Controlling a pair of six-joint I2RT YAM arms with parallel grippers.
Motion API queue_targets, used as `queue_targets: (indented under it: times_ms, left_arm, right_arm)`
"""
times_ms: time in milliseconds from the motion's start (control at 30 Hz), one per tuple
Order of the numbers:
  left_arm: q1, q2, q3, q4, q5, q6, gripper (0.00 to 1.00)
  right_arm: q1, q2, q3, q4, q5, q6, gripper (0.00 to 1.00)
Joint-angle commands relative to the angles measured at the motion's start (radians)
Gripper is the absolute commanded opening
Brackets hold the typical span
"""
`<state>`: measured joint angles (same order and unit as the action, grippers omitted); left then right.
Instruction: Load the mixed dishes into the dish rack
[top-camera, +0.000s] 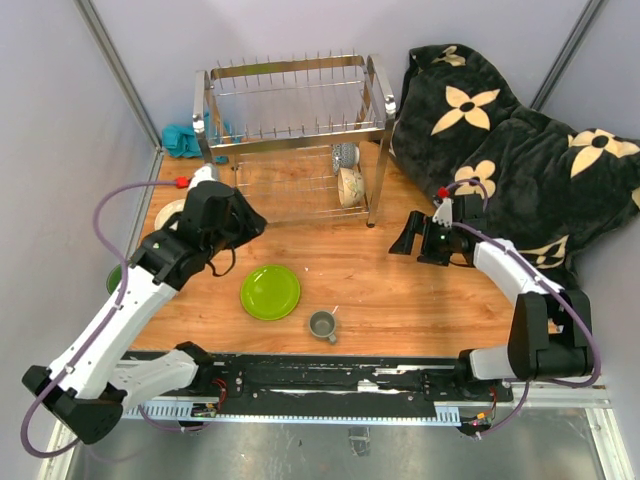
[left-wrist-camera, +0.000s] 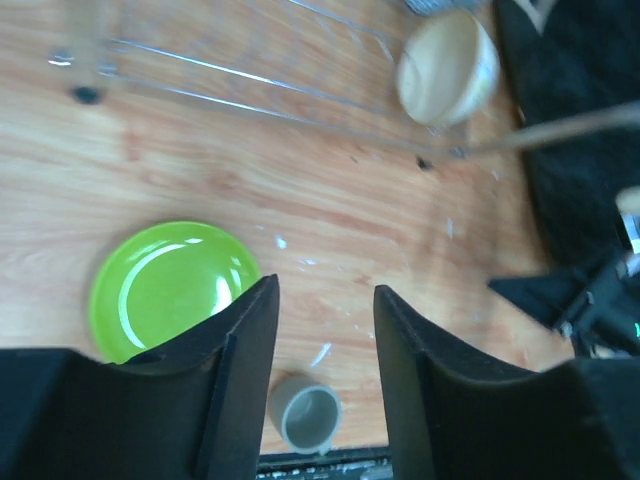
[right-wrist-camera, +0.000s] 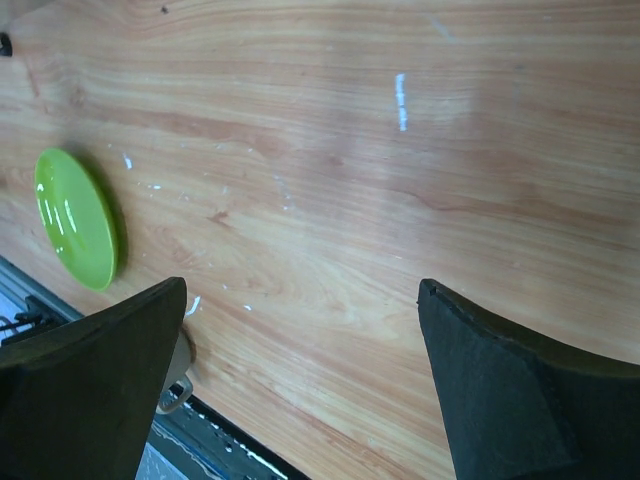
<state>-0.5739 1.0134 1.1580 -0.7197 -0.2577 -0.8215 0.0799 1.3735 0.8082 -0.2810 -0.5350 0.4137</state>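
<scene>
The chrome wire dish rack (top-camera: 290, 130) stands at the back of the table. In its lower tier a cream-yellow bowl (top-camera: 350, 187) (left-wrist-camera: 445, 65) stands on edge, with a blue-patterned small bowl (top-camera: 345, 155) behind it. A lime-green plate (top-camera: 270, 292) (left-wrist-camera: 165, 285) (right-wrist-camera: 75, 215) lies flat on the wood. Near the front edge stands a small grey mug (top-camera: 322, 325) (left-wrist-camera: 308, 415), upright. My left gripper (top-camera: 255, 225) (left-wrist-camera: 325, 290) hovers open in front of the rack with nothing between its fingers. My right gripper (top-camera: 408, 238) (right-wrist-camera: 300, 290) is wide open and empty over bare wood. A cream plate (top-camera: 170, 213) shows partly behind the left arm.
A black blanket with cream flowers (top-camera: 520, 150) fills the back right, up against the rack's right legs. A teal cloth (top-camera: 182, 140) lies behind the rack's left corner. The black base rail (top-camera: 330, 380) runs along the near edge. Grey walls close in left and back.
</scene>
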Motion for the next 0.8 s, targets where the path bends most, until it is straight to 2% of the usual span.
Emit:
queue_targets:
  times_ms: [0,67,200,300,333,367,600,767]
  left_arm:
    - [0.108,-0.035,0.071,-0.270,-0.171,-0.057,0.42]
    - [0.203,-0.048,0.075,-0.296,-0.156,-0.065,0.40]
    - [0.320,-0.033,0.073,-0.356,-0.158,-0.117,0.41]
    - [0.416,-0.030,0.045,-0.367,-0.155,-0.201,0.40]
    - [0.501,-0.039,0.013,-0.330,-0.145,-0.275,0.39]
    - [0.535,-0.035,0.010,-0.313,-0.143,-0.283,0.39]
    - [0.795,0.060,0.068,-0.322,-0.148,-0.157,0.40]
    - [0.953,0.099,0.015,-0.266,-0.042,-0.088,0.41]
  right_arm:
    - [0.047,-0.028,-0.025,0.033,-0.029,0.007,0.99]
    - [0.050,-0.036,-0.030,0.028,-0.038,-0.004,0.99]
    - [0.050,-0.057,-0.040,0.011,-0.053,-0.030,1.00]
    - [0.055,-0.079,-0.068,0.017,-0.067,-0.027,0.99]
    - [0.059,-0.094,-0.082,0.018,-0.074,-0.027,0.99]
    - [0.060,-0.097,-0.086,0.019,-0.075,-0.026,0.99]
    - [0.064,-0.107,-0.088,0.026,-0.079,-0.021,0.99]
    - [0.064,-0.119,-0.094,0.026,-0.068,-0.023,1.00]
